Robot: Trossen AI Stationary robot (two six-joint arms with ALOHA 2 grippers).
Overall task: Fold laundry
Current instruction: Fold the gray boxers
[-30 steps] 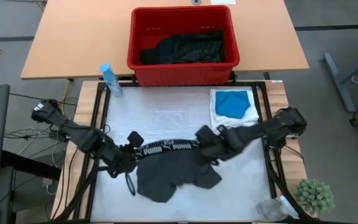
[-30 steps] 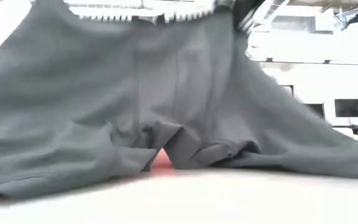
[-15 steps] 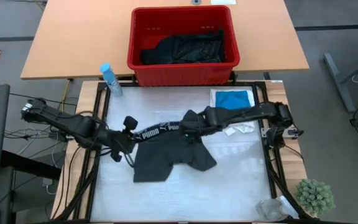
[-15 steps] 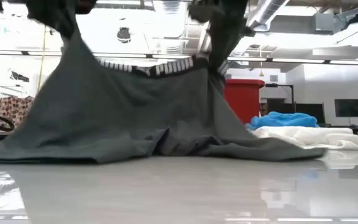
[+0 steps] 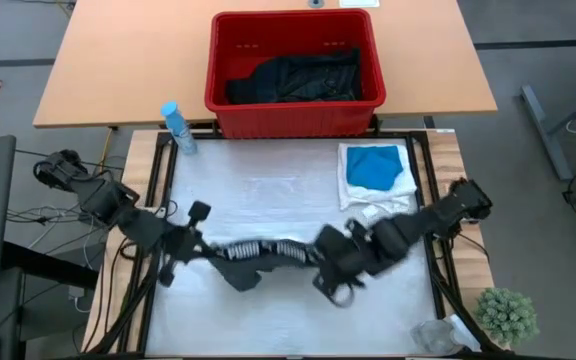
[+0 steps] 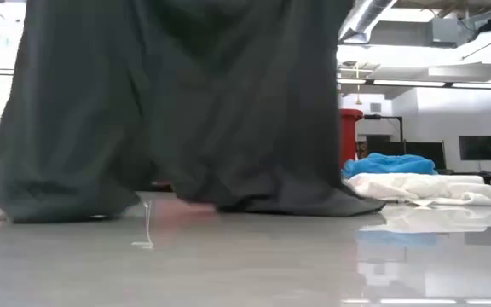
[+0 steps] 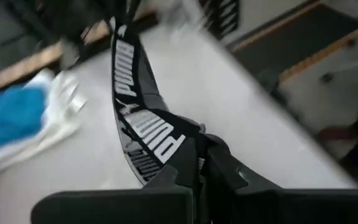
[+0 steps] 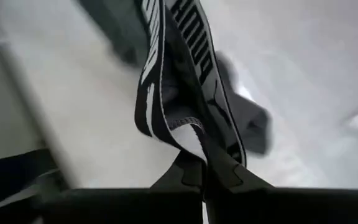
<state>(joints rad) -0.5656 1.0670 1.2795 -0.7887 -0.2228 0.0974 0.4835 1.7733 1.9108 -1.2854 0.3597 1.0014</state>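
We see the left gripper (image 5: 200,243) clamped tight on one end of the dark grey garment (image 5: 243,268), pinching its lettered waistband (image 7: 143,127), and the right gripper (image 5: 320,258) pinched shut on the other end of that same band. Between them the band hangs gathered in folds above the white table (image 5: 268,190), the cloth drooping until its lower edge rests on the surface. On the side of the garment nearer the red basket (image 5: 293,110), a small teal piece (image 5: 375,166) lies on a folded white garment (image 5: 400,192). Black clothes (image 5: 293,75) sit inside the basket, and a blue spray bottle (image 5: 177,128) stands just beside its corner.
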